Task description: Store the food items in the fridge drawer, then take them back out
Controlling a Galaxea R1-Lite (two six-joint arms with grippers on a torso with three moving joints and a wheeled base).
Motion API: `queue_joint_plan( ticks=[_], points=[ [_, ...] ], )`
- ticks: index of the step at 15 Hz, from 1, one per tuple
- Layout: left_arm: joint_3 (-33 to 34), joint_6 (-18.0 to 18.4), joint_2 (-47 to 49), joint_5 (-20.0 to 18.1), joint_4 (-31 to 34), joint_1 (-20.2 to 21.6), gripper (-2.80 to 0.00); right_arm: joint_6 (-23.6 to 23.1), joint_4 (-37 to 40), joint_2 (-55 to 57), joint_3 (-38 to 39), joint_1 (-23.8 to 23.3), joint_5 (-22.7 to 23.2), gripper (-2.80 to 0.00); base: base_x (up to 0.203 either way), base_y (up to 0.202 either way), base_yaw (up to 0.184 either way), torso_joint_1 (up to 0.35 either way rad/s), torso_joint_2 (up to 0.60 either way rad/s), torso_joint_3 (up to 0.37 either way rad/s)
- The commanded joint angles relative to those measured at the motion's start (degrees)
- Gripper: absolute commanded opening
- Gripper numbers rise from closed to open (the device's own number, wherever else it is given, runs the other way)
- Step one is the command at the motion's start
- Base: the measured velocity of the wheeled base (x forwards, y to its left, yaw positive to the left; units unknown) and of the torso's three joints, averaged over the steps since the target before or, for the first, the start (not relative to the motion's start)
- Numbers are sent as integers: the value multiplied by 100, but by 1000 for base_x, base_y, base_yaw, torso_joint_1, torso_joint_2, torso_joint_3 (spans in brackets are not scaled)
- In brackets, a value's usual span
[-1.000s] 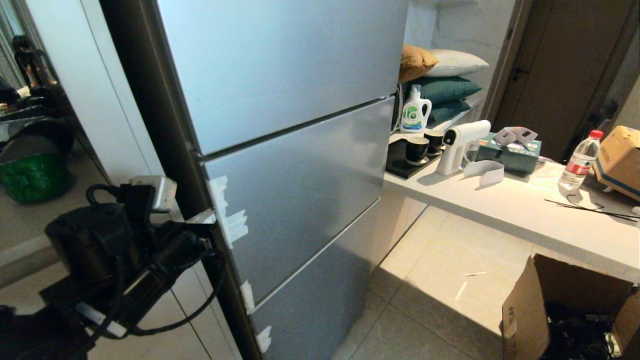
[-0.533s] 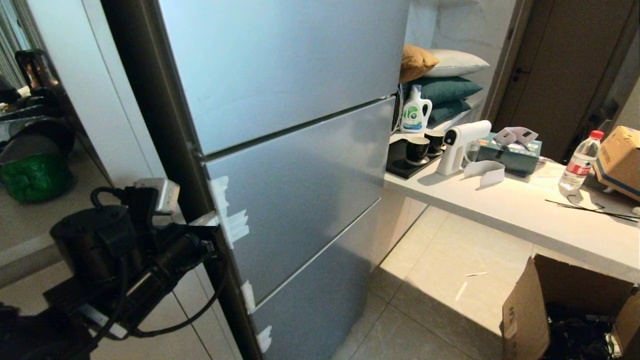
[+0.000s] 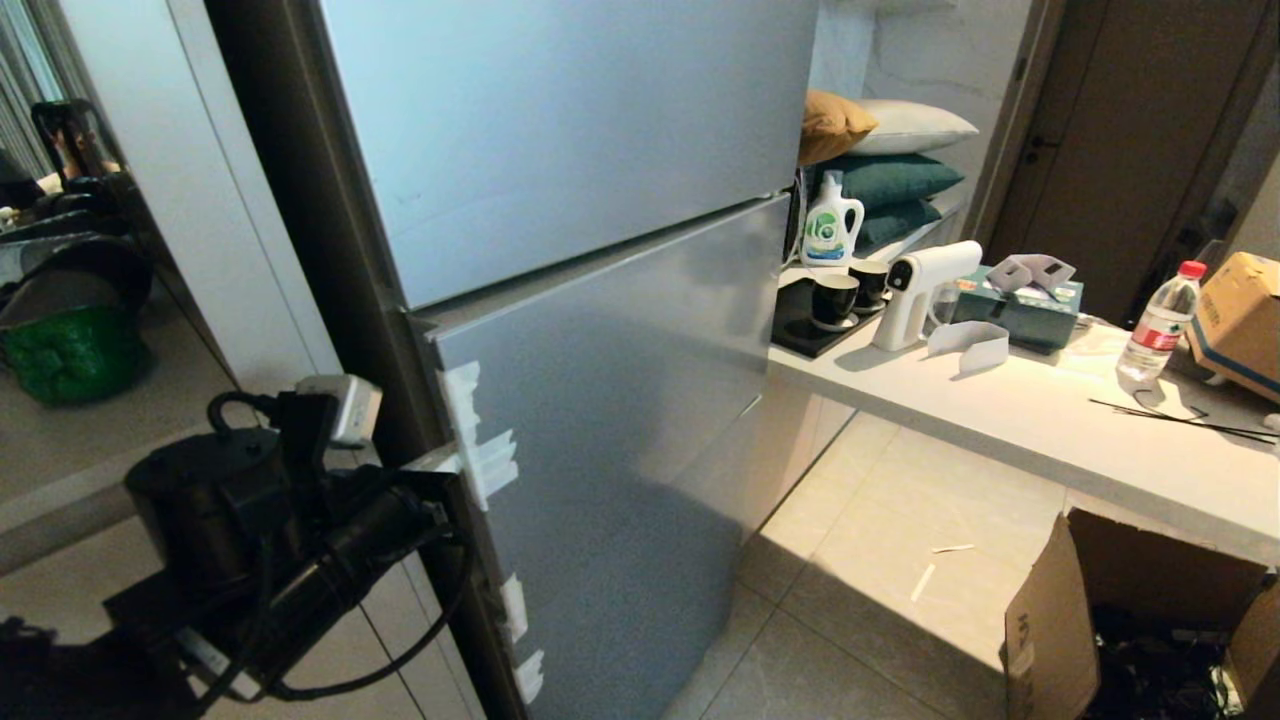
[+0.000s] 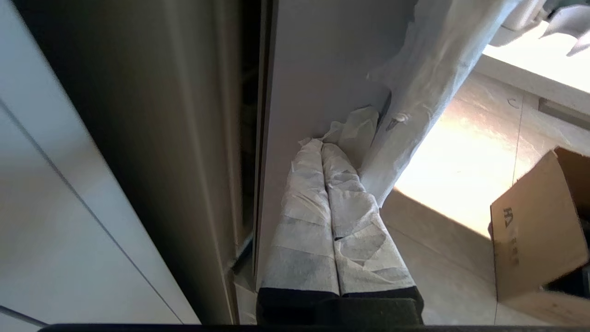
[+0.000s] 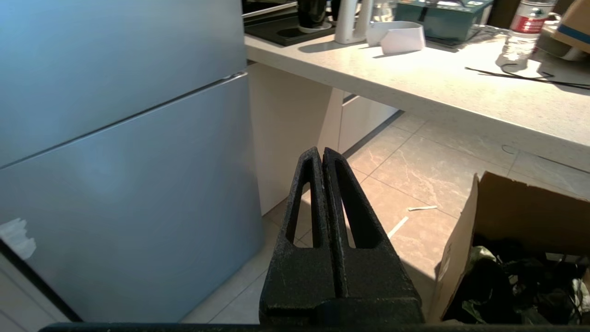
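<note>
The left gripper [image 4: 322,150], fingers pressed together, hooks behind the drawer's [image 3: 620,420] taped left edge, pull direction toward the robot

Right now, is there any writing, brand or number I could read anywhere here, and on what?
No text reads clearly.
detergent bottle: green logo, too small to read.
water bottle: red label, too small to read.
cardboard box: dark printed marks near its edge, blurred, unreadable.
</note>
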Motion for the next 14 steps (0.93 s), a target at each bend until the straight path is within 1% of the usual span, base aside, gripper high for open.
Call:
queue_joint_plan(
  ticks=[1, 7, 12, 14],
  points=[
    [49, -4, -11, 17, -38, -34, -280, 2, -9, 2, 167, 1, 0, -280, 0, 0, 0, 0, 0, 0],
    [136, -13, -38, 17, -46, -499, -280, 11, -18, 2, 175, 1, 0, -280, 0, 0, 0, 0, 0, 0],
    [228, -13, -34, 25, -46, -1195, -280, 11, -18, 2, 176, 1, 0, -280, 0, 0, 0, 0, 0, 0],
    [294, -42, -37, 34, -51, -1574, -280, 11, -18, 2, 176, 1, 0, -280, 0, 0, 0, 0, 0, 0]
  ],
)
